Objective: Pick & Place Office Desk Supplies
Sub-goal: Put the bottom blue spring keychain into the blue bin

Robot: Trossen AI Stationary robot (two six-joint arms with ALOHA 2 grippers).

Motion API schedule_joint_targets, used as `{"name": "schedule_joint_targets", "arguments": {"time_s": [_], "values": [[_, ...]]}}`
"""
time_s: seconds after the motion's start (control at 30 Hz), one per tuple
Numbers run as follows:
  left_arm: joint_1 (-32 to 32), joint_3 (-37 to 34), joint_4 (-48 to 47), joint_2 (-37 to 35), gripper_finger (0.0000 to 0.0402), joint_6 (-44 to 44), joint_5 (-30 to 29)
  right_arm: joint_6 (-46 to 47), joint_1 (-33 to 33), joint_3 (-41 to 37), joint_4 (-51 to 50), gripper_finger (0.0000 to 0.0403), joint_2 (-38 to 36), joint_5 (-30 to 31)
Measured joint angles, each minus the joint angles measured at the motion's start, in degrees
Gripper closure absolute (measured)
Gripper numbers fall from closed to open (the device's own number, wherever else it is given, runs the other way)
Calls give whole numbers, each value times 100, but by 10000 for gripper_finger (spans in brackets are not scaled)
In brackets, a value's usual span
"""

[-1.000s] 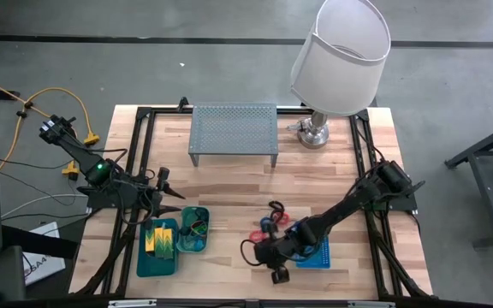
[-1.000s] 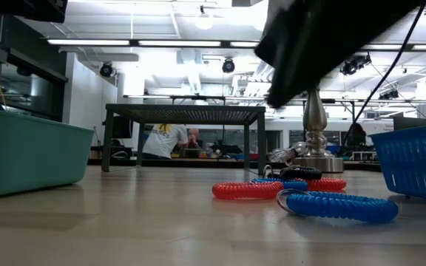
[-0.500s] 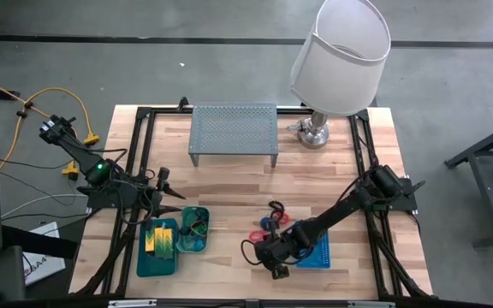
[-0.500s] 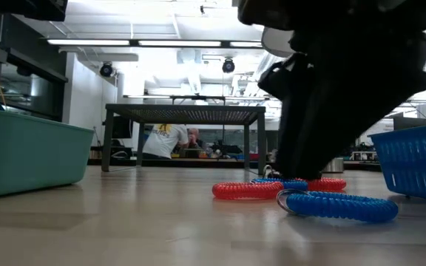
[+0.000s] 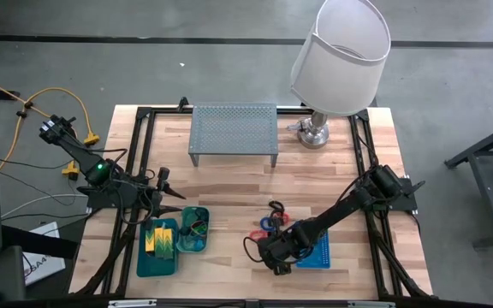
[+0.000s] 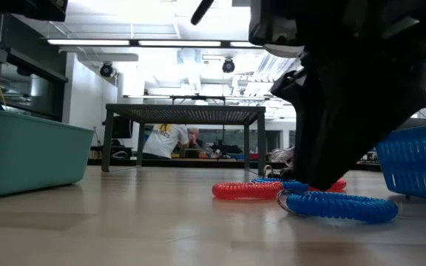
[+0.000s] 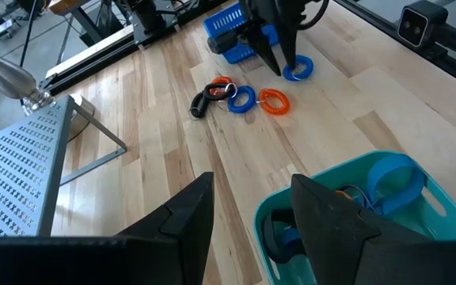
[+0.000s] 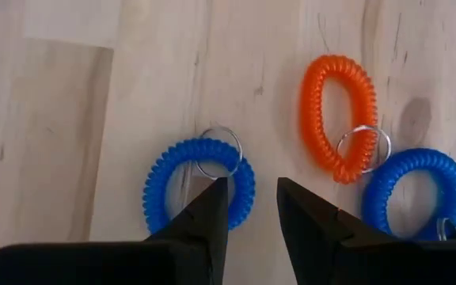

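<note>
High view: right gripper [image 5: 274,253], lower than a second ago, fingers parted astride a blue coil band [image 8: 199,184] at table's 6 o'clock. Orange coil band [image 8: 337,117] just beside; blue mesh basket [image 5: 319,253] at 3 o'clock of it. Left gripper [image 5: 169,193] parted, empty, above teal trays [image 5: 195,229]. Bare wood between.

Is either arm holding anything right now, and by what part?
Nothing is held. The right gripper hangs open over a blue coil band, one finger inside the loop. The left gripper waits open above the teal tray.
</note>
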Motion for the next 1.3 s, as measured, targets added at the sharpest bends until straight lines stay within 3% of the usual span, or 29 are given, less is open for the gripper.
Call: {"name": "schedule_joint_targets", "arguments": {"time_s": [0.77,1.3], "values": [[-1,0,12,0,240,0,0,136,-33,0,-14,307,166,-45],[-2,0,13,0,240,0,2,161,-33,0,-12,384,166,-26]]}}
